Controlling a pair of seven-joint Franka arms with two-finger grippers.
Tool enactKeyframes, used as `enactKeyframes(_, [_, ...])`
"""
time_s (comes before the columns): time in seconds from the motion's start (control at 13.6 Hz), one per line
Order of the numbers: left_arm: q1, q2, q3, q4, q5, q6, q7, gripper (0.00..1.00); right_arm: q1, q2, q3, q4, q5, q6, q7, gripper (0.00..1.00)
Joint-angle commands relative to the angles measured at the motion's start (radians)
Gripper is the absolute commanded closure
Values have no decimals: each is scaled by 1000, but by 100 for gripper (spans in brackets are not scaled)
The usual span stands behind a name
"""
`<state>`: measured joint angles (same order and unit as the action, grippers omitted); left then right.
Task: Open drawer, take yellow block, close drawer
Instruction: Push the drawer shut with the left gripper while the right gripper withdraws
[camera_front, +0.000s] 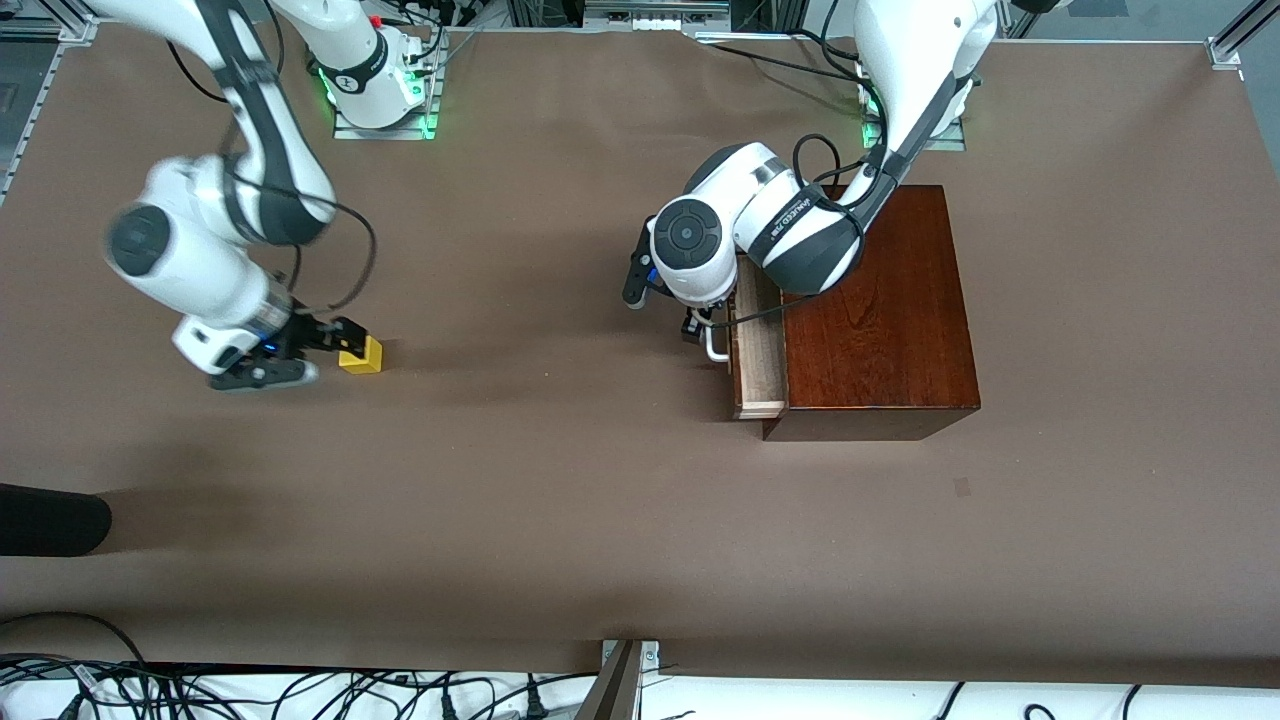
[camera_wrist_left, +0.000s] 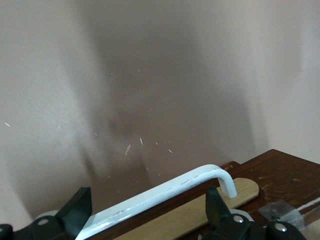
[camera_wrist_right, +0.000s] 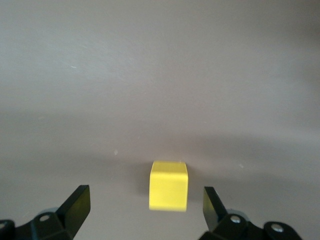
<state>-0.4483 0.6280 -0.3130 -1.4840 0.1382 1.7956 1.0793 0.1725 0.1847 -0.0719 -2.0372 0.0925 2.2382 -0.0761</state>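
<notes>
My right hand (camera_wrist_right: 146, 207) is spread wide, fingers either side of the small bright yellow cube (camera_front: 361, 355) but not touching it. The cube sits free on the brown desk (camera_front: 560, 500), toward the right arm's end, well apart from the box and away from any desk edge. So the take-block step looks done, w/ the cube set down outside.

My left hand (camera_wrist_left: 147, 210) is at the white loop handle (camera_wrist_left: 165, 192) of the drawer (camera_front: 758, 350), the shallow pale-wood tray w/ a dark reddish-brown front. Its fingers stand apart on both sides of the handle bar, not pinching it as far as I can see. The drawer is out only a short way from the glossy dark mahogany-coloured box (camera_front: 875, 320), which stands toward the left arm's end, nearer the desk edge by the robot bases.

Step in hand, I'd judge: closing the drawer. Next move calls for a straight push on the drawer front, in line w/ its slide, until flush w/ the box. The right hand should lift clear w/o nudging the cube.
</notes>
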Motion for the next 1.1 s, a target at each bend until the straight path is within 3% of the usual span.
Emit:
enactKeyframes(0.0, [57,-14,40,-33,69,-142,13,0,-24,-85,11,122,-20,-245,9,0])
enactKeyframes(0.37, [77,-14,37,-35,70,-142,17,0,-45,-149,0,311,-22,-501,-2,0])
enactKeyframes(0.59, [77,-16,32,-22,52,-142,-11,0,-45,-157,1,357,-62,-566,-2,0])
enactKeyframes(1.03, [72,-163,31,-18,-78,-145,-518,0,-31,-145,7,434,-105,-634,7,0])
